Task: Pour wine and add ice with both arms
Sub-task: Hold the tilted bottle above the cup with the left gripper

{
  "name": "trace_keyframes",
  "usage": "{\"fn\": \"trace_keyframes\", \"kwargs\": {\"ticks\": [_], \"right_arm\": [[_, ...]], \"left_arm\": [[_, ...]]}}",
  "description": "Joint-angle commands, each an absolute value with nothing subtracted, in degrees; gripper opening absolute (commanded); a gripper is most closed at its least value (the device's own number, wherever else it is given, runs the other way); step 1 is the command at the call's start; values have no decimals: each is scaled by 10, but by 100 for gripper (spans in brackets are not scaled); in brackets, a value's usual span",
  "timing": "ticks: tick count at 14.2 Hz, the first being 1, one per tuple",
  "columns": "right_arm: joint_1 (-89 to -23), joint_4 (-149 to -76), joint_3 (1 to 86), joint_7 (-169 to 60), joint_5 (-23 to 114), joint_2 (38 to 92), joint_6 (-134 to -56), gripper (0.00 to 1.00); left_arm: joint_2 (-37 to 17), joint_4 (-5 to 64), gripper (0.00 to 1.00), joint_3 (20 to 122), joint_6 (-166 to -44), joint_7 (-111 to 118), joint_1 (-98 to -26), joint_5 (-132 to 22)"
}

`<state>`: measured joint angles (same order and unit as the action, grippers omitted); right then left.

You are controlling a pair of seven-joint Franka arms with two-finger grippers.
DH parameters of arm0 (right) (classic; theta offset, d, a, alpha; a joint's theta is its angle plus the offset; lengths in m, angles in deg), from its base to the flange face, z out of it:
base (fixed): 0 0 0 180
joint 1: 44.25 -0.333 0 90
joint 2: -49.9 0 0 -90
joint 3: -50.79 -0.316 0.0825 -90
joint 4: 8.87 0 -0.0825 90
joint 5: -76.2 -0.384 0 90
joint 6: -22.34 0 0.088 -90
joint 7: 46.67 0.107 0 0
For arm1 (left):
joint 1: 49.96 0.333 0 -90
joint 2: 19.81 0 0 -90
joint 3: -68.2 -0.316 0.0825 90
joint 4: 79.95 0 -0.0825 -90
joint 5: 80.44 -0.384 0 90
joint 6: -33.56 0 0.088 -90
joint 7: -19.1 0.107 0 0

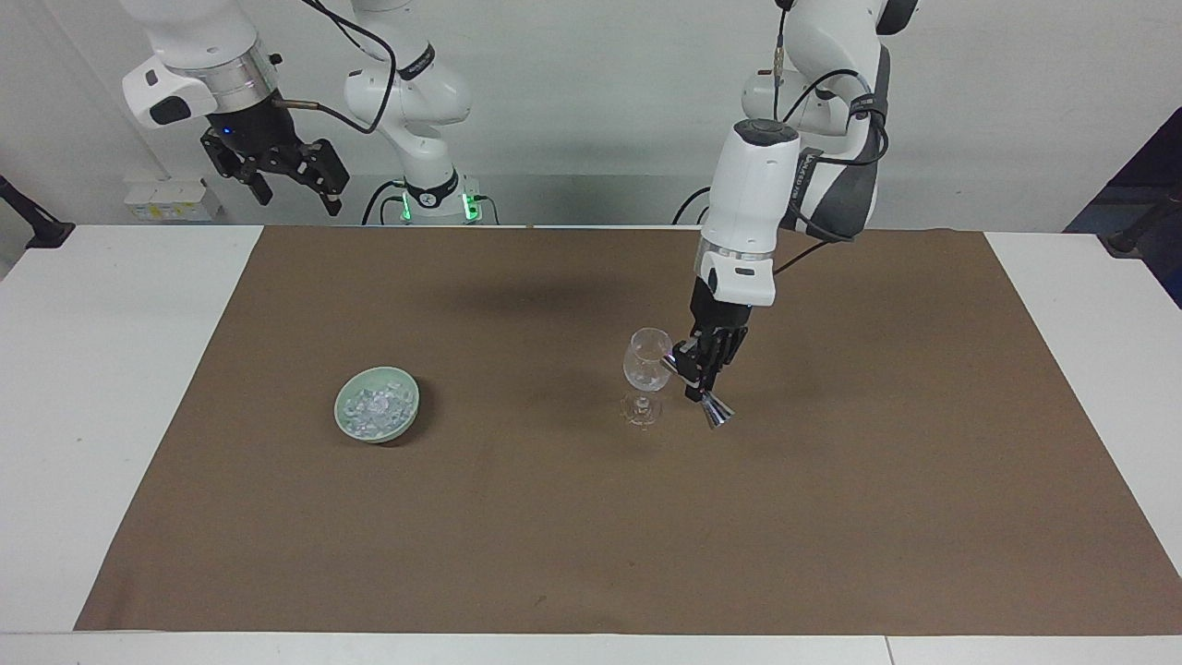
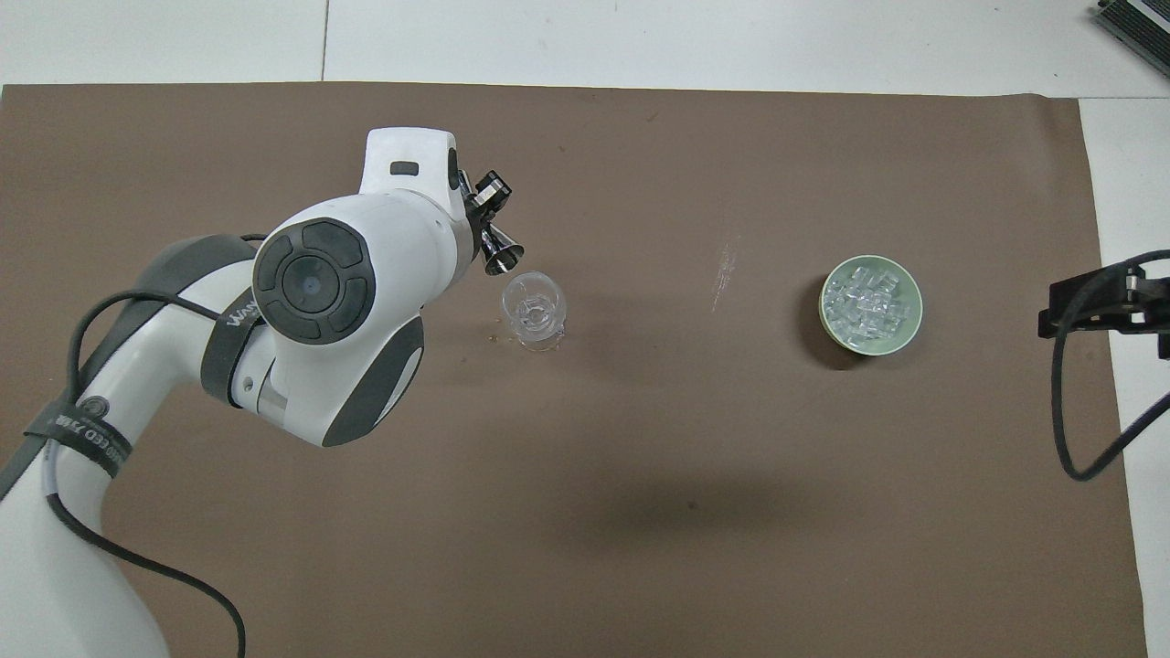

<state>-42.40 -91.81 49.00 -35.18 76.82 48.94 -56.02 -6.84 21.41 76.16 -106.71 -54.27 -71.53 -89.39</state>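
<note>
While the left fingers (image 1: 699, 380) clamp a tilted jigger (image 1: 716, 412) beside the glass (image 1: 645, 360), the right fingers (image 1: 291, 189) wait spread, empty, over the surface's (image 1: 111, 369) corner.

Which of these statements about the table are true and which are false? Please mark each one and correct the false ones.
1. The left gripper holds a metal jigger beside the glass. True.
2. The ice lies in the stemmed glass. False: it is heaped in the green bowl, toward the right arm's end of the table.
3. The right gripper is open and holds nothing. True.
4. The glass lies on its side. False: it stands upright on the brown mat.
5. The right gripper hangs over the bowl. False: it waits, raised near its own base.
</note>
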Motion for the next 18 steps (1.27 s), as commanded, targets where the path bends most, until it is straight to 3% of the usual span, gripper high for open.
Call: {"fn": "trace_keyframes", "kwargs": {"ticks": [1,18], "right_arm": [[-415,-917,489,-369,763,488,-553,100],[-414,-917,492,-370,763,488,-553,100]], "left_arm": [[-72,222,0,752,-1085,-576,-734,-910],[-69,223,0,752,-1092,-569,-731,-912]]}}
